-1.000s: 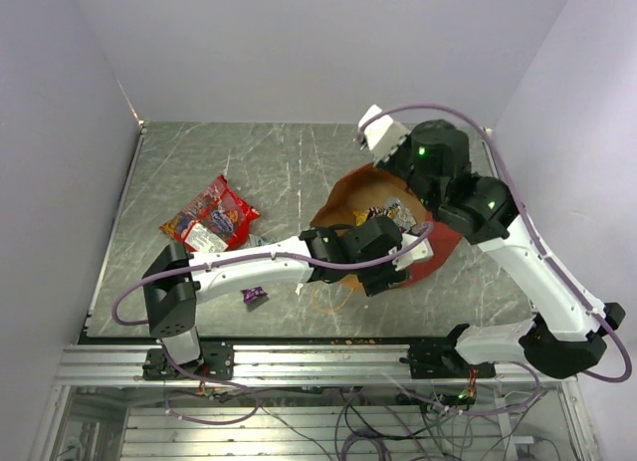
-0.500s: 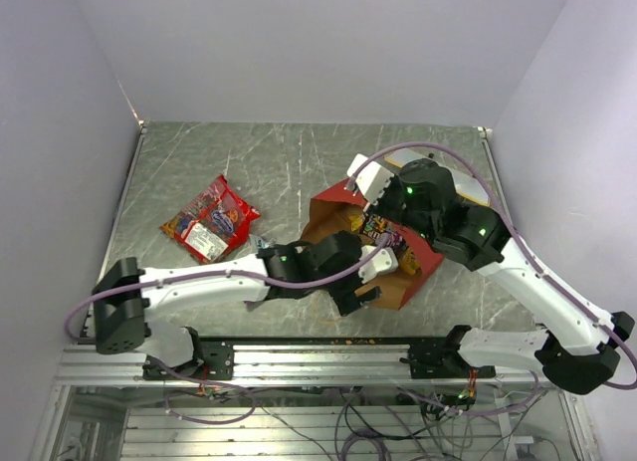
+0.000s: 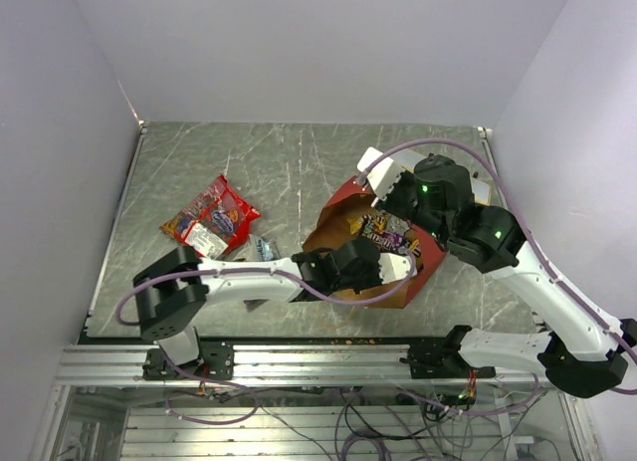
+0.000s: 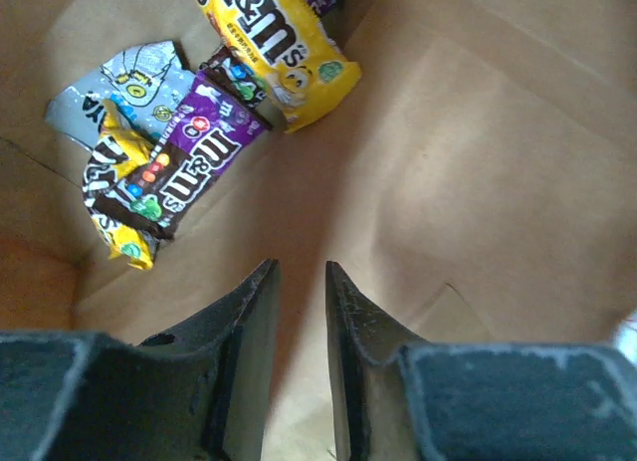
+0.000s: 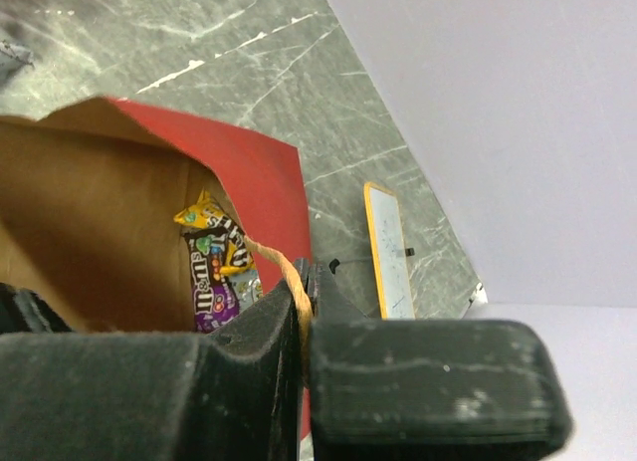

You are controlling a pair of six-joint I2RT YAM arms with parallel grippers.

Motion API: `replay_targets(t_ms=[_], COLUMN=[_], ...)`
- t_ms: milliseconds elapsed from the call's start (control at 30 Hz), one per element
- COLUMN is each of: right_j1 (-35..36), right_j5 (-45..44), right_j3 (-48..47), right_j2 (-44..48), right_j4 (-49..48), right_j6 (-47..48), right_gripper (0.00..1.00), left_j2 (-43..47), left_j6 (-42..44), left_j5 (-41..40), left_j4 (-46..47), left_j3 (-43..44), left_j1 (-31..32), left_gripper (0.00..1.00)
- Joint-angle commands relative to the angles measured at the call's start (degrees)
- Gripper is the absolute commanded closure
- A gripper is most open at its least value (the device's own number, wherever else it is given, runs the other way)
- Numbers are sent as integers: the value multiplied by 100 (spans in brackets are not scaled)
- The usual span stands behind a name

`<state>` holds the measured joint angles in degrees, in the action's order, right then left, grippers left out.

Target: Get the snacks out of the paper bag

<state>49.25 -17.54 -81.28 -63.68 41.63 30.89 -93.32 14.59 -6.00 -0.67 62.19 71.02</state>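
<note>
Kraft bag (image 4: 478, 162) w/ candy pkts (image 4: 189, 167) inside

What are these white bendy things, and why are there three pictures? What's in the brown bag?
They are two robot arms. One picture looks down from above. The other two come from little cameras on each wrist. On the grey table lie a red chip bag and a small silvery packet. The right arm's fingers pinch the string handle of the paper bag. The left arm's fingers are inside the bag, slightly apart, holding nothing. Ahead of them lie a yellow packet and a purple packet.
</note>
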Motion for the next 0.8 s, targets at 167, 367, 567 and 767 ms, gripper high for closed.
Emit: replay_targets(t_ms=[167, 367, 567, 767], right_j1=[29, 25, 25, 25], right_j5=[6, 72, 110, 141], right_j3=[-353, -410, -579, -582], right_j2=[197, 189, 86, 149], right_j4=[-5, 110, 170, 151], right_j6=[-43, -20, 82, 128], right_gripper=[100, 100, 100, 100], left_j2=[-1145, -1885, -2370, -2788], left_j6=[730, 992, 1026, 1228], left_j5=[-190, -322, -441, -485], left_j4=[1138, 1104, 999, 731], left_j3=[645, 1303, 1650, 1915], left_j1=[-369, -431, -511, -606], left_gripper=[60, 56, 44, 31])
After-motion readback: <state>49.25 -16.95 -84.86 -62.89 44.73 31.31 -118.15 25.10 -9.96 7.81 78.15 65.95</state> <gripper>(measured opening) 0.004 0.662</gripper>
